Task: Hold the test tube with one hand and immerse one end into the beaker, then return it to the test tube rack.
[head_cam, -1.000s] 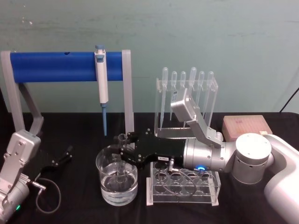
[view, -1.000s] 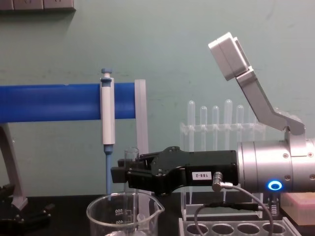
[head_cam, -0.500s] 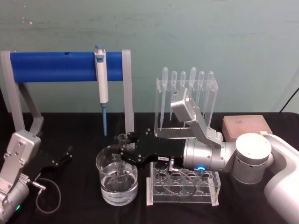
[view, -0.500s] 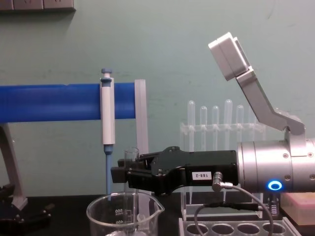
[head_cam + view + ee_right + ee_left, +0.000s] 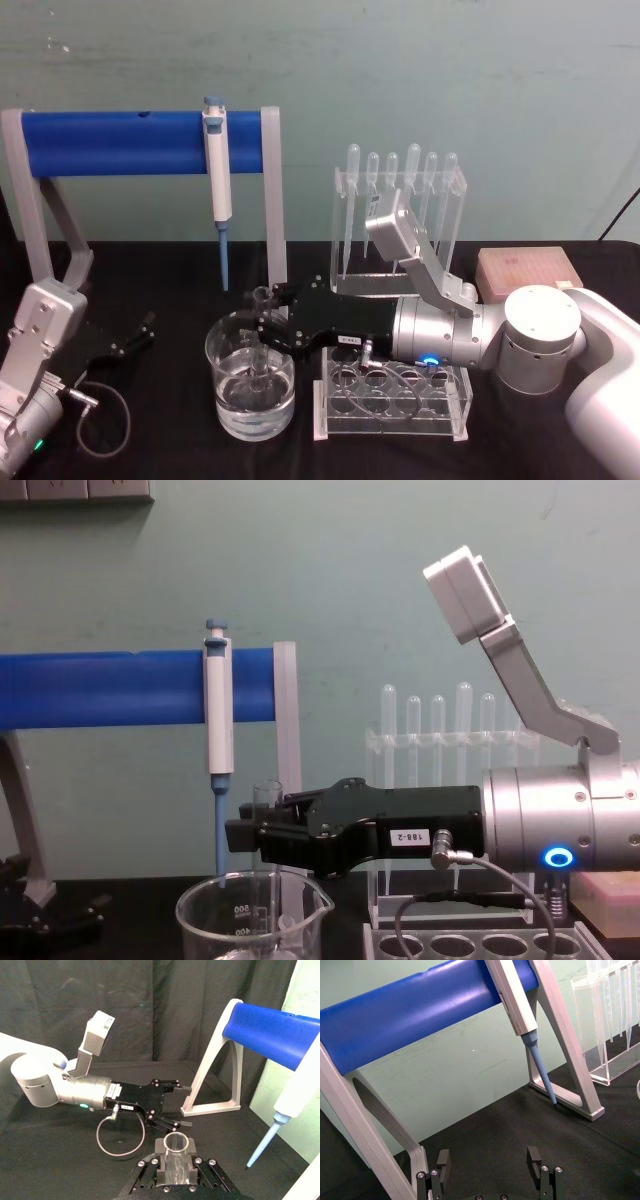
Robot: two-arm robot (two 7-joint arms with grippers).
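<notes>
Right now the right gripper (image 5: 264, 328) is clamped on the test tube (image 5: 267, 798) just under its rim. The tube is upright, lower end down inside the beaker (image 5: 225, 395), in what looks like water. Beaker sits at 9 o'clock of the test tube rack (image 5: 400, 428). Tube reads as light, stiff, slick, breakable glass: hold high, gently, lift straight. Left gripper (image 5: 488, 1162) parked at 9 o'clock of the beaker, jaws apart.
</notes>
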